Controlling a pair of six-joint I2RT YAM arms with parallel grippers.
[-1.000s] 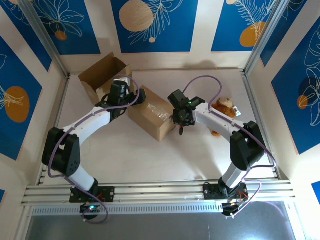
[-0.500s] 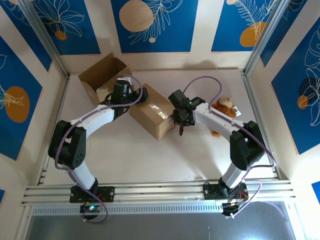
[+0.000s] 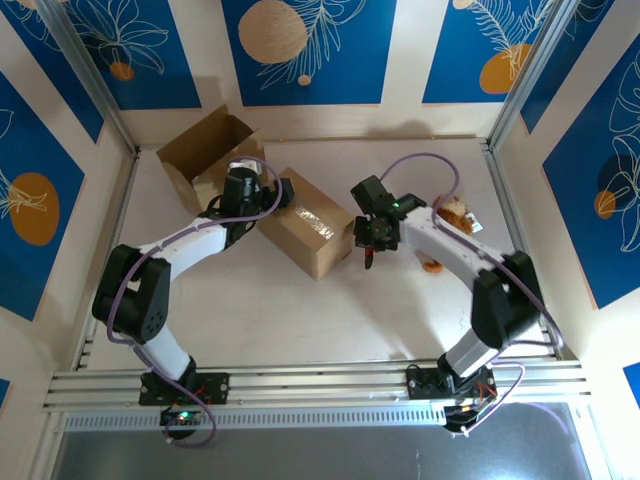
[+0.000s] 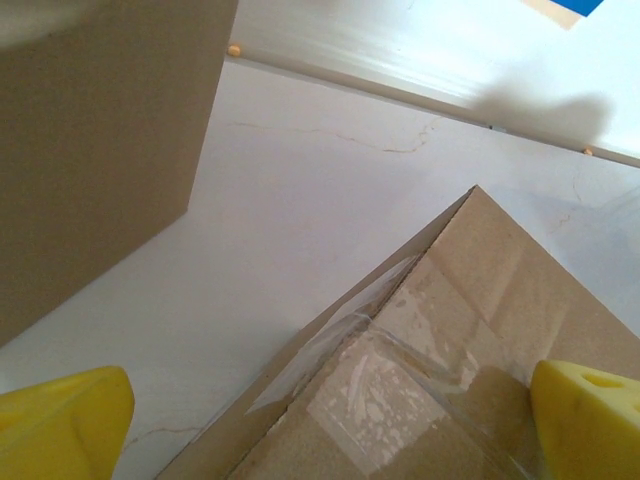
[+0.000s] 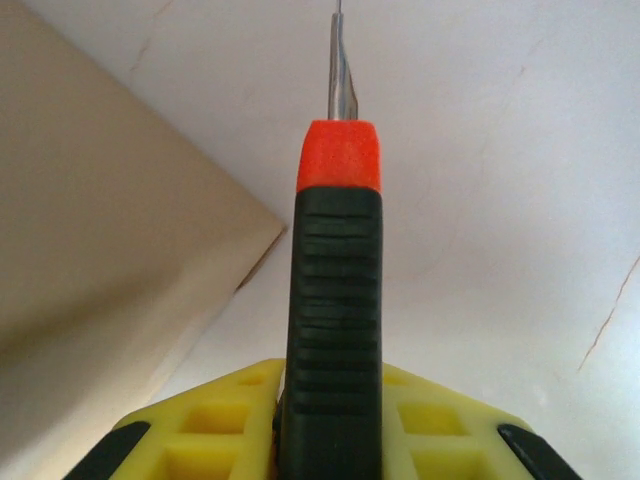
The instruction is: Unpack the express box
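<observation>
Firmly, right gripper (image 5: 331,425) clamps cutter (image 5: 331,290) (blade out) beside box (image 3: 305,228).

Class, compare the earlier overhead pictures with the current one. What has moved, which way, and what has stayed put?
The right gripper, jaws shut on the cutter, drew back rightward from the end of the taped box. The left gripper, jaws open, stayed almost still at that box's far corner. Nothing was grasped or released. The taped box, the open box and the brown toy stayed put.
</observation>
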